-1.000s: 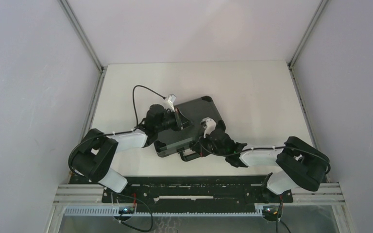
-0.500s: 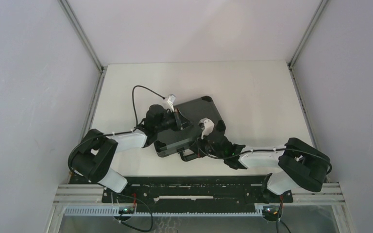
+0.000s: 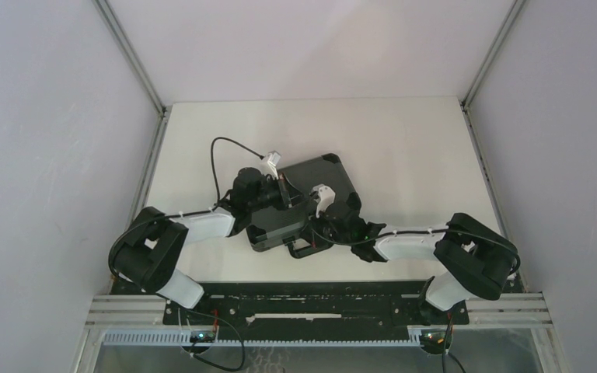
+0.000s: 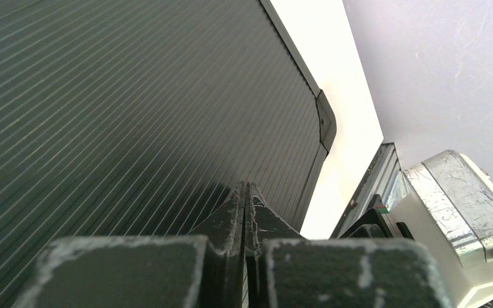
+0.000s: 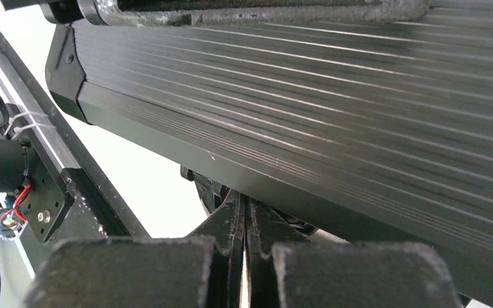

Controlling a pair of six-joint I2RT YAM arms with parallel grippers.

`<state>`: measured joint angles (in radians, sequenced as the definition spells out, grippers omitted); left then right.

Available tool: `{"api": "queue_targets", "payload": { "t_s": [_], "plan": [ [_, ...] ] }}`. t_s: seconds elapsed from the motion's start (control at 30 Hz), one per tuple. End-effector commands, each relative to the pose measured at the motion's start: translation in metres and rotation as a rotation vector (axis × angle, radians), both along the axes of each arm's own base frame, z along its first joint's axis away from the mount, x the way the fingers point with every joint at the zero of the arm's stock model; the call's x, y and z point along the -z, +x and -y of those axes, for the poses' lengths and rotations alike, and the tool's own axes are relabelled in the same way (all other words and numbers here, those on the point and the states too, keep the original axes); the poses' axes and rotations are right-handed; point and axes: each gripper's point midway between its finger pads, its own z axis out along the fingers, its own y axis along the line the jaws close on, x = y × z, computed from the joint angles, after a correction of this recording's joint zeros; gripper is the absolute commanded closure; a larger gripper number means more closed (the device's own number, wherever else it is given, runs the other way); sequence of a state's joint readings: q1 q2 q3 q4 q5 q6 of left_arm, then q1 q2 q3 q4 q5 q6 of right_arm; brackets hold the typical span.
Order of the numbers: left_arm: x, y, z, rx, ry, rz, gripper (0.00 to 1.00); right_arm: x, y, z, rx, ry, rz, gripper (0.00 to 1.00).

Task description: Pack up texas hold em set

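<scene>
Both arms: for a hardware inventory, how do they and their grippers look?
The left arm and right arm: white links between bulky black joints. A thin black cable loops off the left wrist. The left gripper and right gripper: black, scuffed fingers.

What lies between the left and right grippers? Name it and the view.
Only the ribbed lid of the closed black hard briefcase lies between the shut left gripper and shut right gripper; the top external view shows it.

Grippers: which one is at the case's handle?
The right gripper, shut beside the handle of the black ribbed hard briefcase; the left gripper is over its lid.
</scene>
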<state>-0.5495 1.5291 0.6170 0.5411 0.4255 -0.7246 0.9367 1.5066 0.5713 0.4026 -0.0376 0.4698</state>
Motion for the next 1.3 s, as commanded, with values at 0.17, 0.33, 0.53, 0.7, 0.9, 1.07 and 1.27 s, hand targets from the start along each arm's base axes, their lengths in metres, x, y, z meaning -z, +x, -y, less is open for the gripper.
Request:
{"api": "queue_targets", "payload": {
  "t_s": [0.17,0.33,0.53,0.7,0.9,1.07,1.27],
  "plan": [
    [0.063,-0.037,-0.025,0.023,0.157,-0.196,1.00,-0.018,0.032,0.005,0.072,-0.039,0.128,1.00],
    [0.061,-0.038,-0.025,0.026,0.151,-0.189,1.00,-0.056,0.024,-0.007,0.029,0.038,0.208,1.00],
    [0.057,-0.038,-0.025,0.027,0.144,-0.179,1.00,-0.091,0.008,-0.009,-0.033,0.117,0.218,1.00],
    [0.055,-0.038,-0.024,0.030,0.139,-0.176,1.00,-0.086,-0.010,-0.003,-0.043,0.082,0.202,1.00],
    [0.053,-0.039,-0.023,0.035,0.133,-0.176,1.00,-0.028,-0.045,0.016,-0.015,-0.015,0.064,1.00],
    [0.053,-0.040,-0.023,0.038,0.130,-0.180,1.00,0.027,-0.070,0.033,0.032,-0.072,-0.050,1.00],
    [0.053,-0.041,-0.023,0.038,0.129,-0.179,1.00,0.068,-0.072,0.033,0.070,-0.092,-0.133,1.00]
  ]
}}
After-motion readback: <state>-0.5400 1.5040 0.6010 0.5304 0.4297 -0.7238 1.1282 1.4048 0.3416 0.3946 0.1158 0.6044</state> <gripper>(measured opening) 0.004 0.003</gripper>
